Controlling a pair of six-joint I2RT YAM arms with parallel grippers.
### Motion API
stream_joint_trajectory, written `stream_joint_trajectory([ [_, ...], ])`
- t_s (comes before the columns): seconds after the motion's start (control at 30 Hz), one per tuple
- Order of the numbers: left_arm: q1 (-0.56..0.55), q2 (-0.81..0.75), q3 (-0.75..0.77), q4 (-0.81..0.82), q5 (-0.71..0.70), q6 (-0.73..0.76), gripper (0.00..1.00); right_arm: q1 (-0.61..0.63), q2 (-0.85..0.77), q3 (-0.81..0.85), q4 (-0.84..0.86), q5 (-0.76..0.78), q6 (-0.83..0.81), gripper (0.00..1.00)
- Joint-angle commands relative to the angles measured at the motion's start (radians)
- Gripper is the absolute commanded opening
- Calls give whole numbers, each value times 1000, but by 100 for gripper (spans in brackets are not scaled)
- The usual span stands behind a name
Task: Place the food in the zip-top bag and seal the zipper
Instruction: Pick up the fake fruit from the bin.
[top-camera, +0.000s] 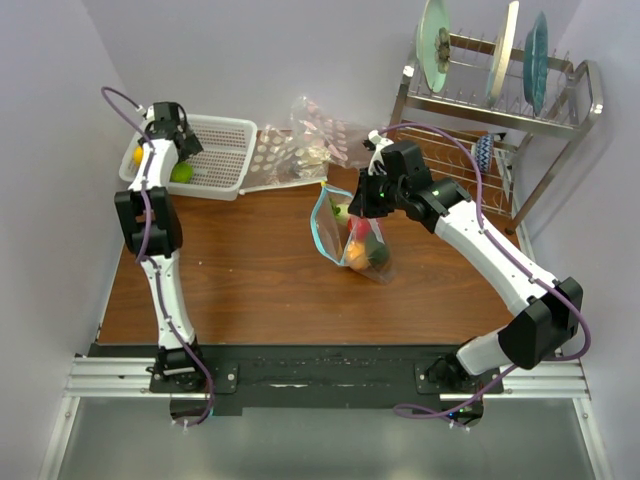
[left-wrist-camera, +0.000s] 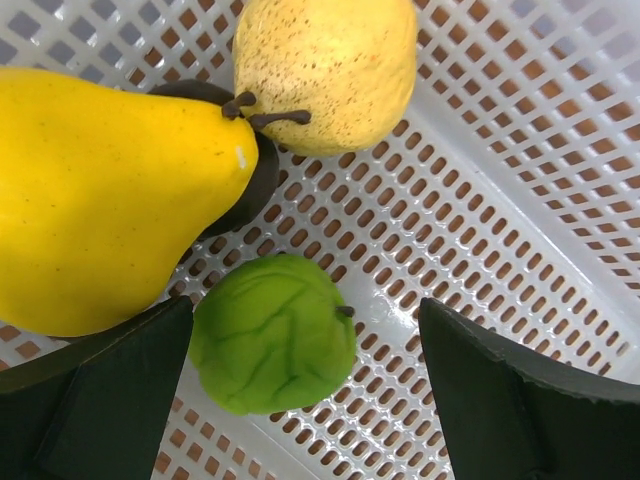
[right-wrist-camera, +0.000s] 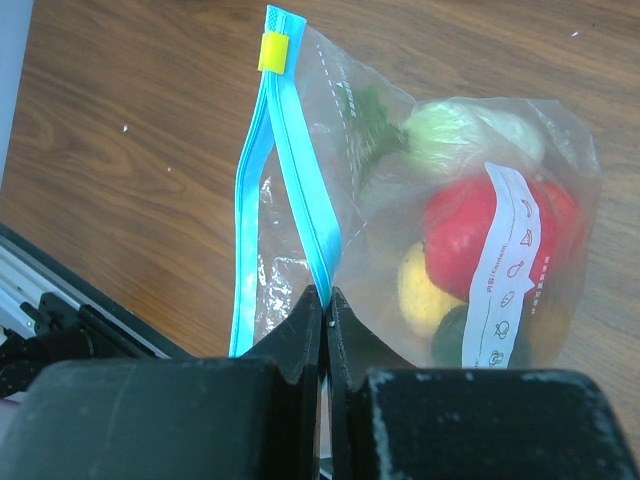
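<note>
While right tool (right-wrist-camera: 327, 296) pinches the thin blue zipper (right-wrist-camera: 300, 170), left tool (left-wrist-camera: 305, 312) gapes over veined green food (left-wrist-camera: 270, 345).

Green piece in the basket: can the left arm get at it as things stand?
Probably yes. The left fingers stand open over the basket, one on each side of the green piece, and nothing covers it. The yellow pear lies close beside one finger and may get nudged.
</note>
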Motion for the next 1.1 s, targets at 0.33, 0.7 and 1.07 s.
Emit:
stream_joint_trajectory([
  [0.33,38,76,152,-132,129,5,87,0,-10,35,21,-7,-12,0],
  [0.7,38,-22,77,-74,185,0,59,-2,-31,29,17,11,-10,0],
  [1.07,37,-160,65,-88,447,-26,55,-2,-24,34,18,8,-9,0],
])
